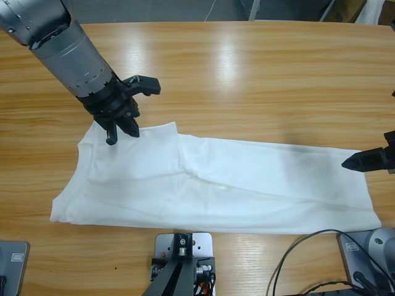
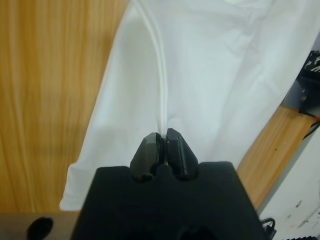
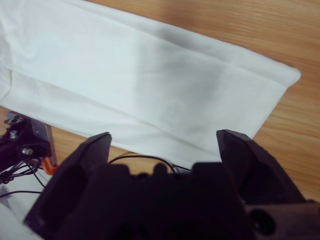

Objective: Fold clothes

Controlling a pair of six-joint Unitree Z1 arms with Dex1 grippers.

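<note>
— What do you make out from above?

— My plain white short-sleeved cotton T-shirt point(image 1: 216, 182) lies flat along the near edge of the long wooden table point(image 1: 247, 68), folded into a long band that runs from the left part of the tabletop almost to its right edge. My left gripper point(image 1: 117, 132) stands over the shirt's far left corner; my right gripper point(image 1: 364, 161) pokes in at the right edge, just by the band's far right corner.

— And along your left wrist?

— My left gripper point(image 2: 162, 142) has its jaws pressed together with a thin raised ridge of the white cloth point(image 2: 200, 75) running right up into them. I judge it is pinching that fold.

— Your right wrist?

— My right gripper point(image 3: 165, 142) stands wide apart, holding nothing, above the shirt's point(image 3: 150, 75) free end.

— How will it handle?

— Light, soft and limp, I think: it will sag and drag. I would pinch both end corners through all layers.
</note>
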